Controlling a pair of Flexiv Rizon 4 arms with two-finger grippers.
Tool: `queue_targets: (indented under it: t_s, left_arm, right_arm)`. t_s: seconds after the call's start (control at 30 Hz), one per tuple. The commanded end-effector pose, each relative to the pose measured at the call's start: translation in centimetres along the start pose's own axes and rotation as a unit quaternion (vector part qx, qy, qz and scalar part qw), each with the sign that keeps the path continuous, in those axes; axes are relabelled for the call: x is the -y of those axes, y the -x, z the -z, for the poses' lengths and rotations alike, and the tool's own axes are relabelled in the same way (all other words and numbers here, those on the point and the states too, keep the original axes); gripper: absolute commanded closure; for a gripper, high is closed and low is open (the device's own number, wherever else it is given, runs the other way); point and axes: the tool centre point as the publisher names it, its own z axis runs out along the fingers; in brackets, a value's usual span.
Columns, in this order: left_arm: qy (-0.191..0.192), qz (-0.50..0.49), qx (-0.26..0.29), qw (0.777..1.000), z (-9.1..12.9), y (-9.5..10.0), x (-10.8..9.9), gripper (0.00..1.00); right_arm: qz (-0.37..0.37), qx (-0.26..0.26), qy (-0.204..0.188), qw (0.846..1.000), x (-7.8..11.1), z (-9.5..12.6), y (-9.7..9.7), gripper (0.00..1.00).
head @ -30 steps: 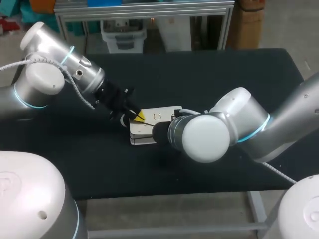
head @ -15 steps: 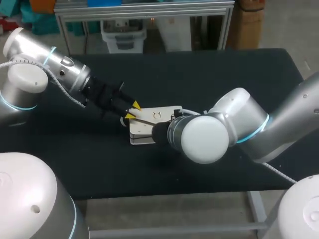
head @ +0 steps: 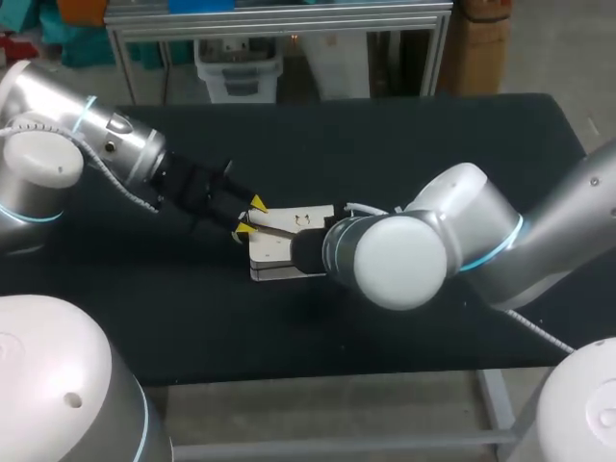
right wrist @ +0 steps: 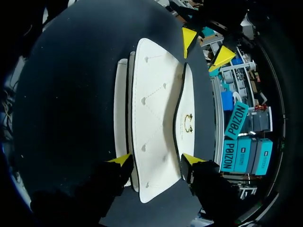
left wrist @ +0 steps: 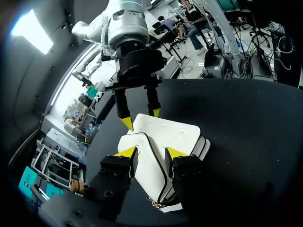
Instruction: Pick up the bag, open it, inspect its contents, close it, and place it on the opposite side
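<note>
In the head view, we see a flat white quilted leather bag (head: pixel 274 252) with black edging lying near the middle of the black table (head: pixel 433 144). Our left gripper (head: pixel 249 217) sits at its left end, claw narrowly parted. Our right arm (head: pixel 395 260) covers the bag's right end.

In the left wrist view, our left gripper (left wrist: pixel 150 153) hangs over the bag's (left wrist: pixel 163 137) near end, and the black-edged flap shows in its narrow gap. The right gripper (left wrist: pixel 141 118) stands at the far end.

In the right wrist view, our right gripper (right wrist: pixel 156 160) is spread wide astride the bag's (right wrist: pixel 154 104) near end. Whether it presses the sides we cannot tell. The left gripper (right wrist: pixel 206 46) is at the far end.
</note>
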Motion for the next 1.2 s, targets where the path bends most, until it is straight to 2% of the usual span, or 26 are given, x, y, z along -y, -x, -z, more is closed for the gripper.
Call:
queue_targets:
  t_s: [0.03, 0.13, 0.4, 0.6, 0.7, 0.77, 0.83, 0.87, 0.93, 1.13, 1.2]
  left_arm:
    - [0.002, 0.006, 0.006, 1.0, 0.2, -0.1, 0.3, 0.58]
    - [0.0, 0.013, 0.007, 1.0, 0.4, -0.1, 0.6, 0.58]
    - [0.007, 0.054, -0.008, 0.998, 1.2, 0.2, 2.0, 0.56]
    - [0.019, 0.07, -0.025, 0.997, 1.8, 0.4, 3.0, 0.54]
    - [0.025, 0.078, -0.039, 0.996, 2.0, 0.3, 3.1, 0.5]
    - [0.026, 0.075, -0.049, 0.996, 2.2, 0.2, 3.2, 0.37]
    - [0.024, 0.075, -0.052, 0.996, 2.4, -0.1, 3.1, 0.24]
    - [0.02, 0.074, -0.054, 0.996, 2.6, -0.2, 2.9, 0.22]
    - [0.016, 0.076, -0.053, 0.996, 2.8, -0.3, 2.7, 0.2]
    - [0.026, 0.084, -0.072, 0.994, 2.7, -0.6, 2.1, 0.2]
    - [0.03, 0.087, -0.079, 0.993, 2.7, -0.6, 1.7, 0.2]
  right_arm:
    - [-0.001, 0.018, 0.031, 0.999, 1.0, 1.4, 0.1, 0.06]
    - [-0.001, 0.023, 0.042, 0.999, 1.1, 2.4, 0.7, 0.0]
    - [-0.01, 0.007, 0.064, 0.998, 1.8, 4.4, 2.4, 0.0]
    - [-0.021, -0.03, 0.073, 0.997, 2.6, 5.1, 3.4, 0.0]
    - [-0.027, -0.054, 0.077, 0.995, 3.0, 5.3, 3.9, 0.0]
    - [-0.029, -0.07, 0.071, 0.995, 3.5, 5.3, 4.3, 0.0]
    - [-0.031, -0.077, 0.09, 0.992, 4.0, 5.4, 4.7, 0.0]
    - [-0.031, -0.08, 0.091, 0.992, 4.3, 5.4, 4.9, 0.0]
    - [-0.03, -0.085, 0.107, 0.99, 4.8, 5.5, 5.2, 0.0]
    - [-0.039, -0.117, 0.089, 0.988, 6.0, 5.2, 5.7, 0.0]
    - [-0.041, -0.131, 0.097, 0.986, 6.2, 5.0, 5.9, 0.0]
